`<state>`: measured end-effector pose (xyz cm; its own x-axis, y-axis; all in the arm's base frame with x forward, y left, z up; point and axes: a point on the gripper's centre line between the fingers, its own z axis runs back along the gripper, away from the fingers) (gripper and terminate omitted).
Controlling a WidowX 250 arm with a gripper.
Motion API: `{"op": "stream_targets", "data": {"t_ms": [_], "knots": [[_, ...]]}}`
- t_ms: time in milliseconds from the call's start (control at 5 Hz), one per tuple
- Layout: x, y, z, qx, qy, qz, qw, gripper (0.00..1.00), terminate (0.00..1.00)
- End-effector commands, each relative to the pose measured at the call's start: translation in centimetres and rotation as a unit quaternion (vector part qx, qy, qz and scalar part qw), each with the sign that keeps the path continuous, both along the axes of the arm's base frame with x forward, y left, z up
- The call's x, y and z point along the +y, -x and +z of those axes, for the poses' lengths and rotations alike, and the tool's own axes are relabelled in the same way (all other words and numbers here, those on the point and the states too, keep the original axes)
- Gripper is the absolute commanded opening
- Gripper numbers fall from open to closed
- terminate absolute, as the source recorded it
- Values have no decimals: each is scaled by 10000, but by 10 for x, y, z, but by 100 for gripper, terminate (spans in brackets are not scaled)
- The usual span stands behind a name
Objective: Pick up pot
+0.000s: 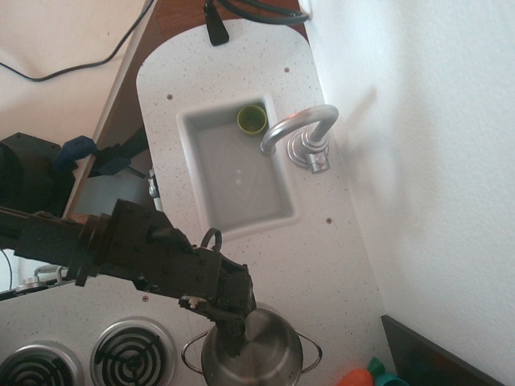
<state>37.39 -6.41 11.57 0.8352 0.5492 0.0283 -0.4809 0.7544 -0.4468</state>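
The pot (265, 358) is a shiny steel round pot at the bottom middle of the view, on the speckled counter beside the stove. Its wire loop handles stick out left (190, 354) and right (314, 354). My gripper (235, 336) comes in from the left on a black arm and points down at the pot's near-left rim. Its fingertips reach into or onto the rim, and I cannot tell whether they are closed on it. A small green cup (252, 119) sits in the far corner of the sink.
A white sink (193, 161) lies in the counter with a curved silver faucet (299, 133) on its right. Two coil burners (133, 354) are at the bottom left. A white wall runs along the right. Orange and teal objects (366, 375) lie at the bottom right.
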Motion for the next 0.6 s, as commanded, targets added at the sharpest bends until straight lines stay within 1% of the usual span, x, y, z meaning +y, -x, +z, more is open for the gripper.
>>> {"op": "stream_targets", "data": {"t_ms": [0, 200, 400], "knots": [[0, 0, 0, 0, 0, 0, 10000, 100, 0], [1, -6, -9, 85, -118, 490, 9987, 100, 0], [2, -8, -18, 117, -253, 835, 9961, 100, 0]]}}
